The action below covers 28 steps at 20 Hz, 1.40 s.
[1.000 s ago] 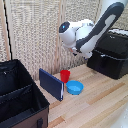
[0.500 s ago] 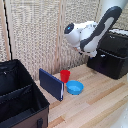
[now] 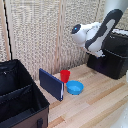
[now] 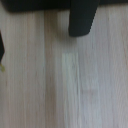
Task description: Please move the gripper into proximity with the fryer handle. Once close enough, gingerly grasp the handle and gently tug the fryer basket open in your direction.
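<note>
The approach step is being carried out: the hand (image 3: pixel 101 52), its fingers open, is hovering just above the table (image 3: pixel 95 102) right beside the fryer basket (image 3: pixel 111 61), whose fryer handle (image 4: pixel 82 17) is projecting close ahead, calling for a gentle closing grasp.

Fryer (image 3: pixel 111 59) at exterior view's right, on table (image 3: pixel 95 107); arm (image 3: pixel 97 34) above its left edge. Fabric case (image 3: pixel 20 100) lower left. Tablet (image 3: pixel 51 84) center, cup (image 3: pixel 65 76) behind it, bowl (image 3: pixel 75 88) just right.
</note>
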### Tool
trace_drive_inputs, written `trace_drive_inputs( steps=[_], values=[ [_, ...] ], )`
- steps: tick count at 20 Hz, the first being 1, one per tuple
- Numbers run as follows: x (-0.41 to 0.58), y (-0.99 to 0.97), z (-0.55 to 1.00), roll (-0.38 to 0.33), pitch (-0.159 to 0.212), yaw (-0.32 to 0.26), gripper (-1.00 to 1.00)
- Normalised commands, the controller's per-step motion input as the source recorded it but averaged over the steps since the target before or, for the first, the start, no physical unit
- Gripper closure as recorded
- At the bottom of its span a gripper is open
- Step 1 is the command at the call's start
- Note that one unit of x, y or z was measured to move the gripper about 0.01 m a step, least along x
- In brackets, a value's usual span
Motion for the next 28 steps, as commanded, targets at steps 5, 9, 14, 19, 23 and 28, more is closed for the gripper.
trace_drive_inputs(
  steps=[5, 9, 14, 19, 23, 28],
  values=[
    [-0.410, -0.51, -0.19, -0.079, -0.001, 0.068, -1.00],
    [-0.179, -0.43, -0.21, -0.053, 0.000, 0.106, -1.00],
    [0.061, -0.28, -0.22, -0.088, 0.000, 0.222, -1.00],
    [0.054, -0.20, -0.15, -0.093, 0.000, 0.329, 1.00],
    [0.000, -0.08, -0.03, -0.026, 0.029, 0.370, 1.00],
    [0.051, -0.08, 0.00, 0.006, 0.043, 0.144, 1.00]
  ],
)
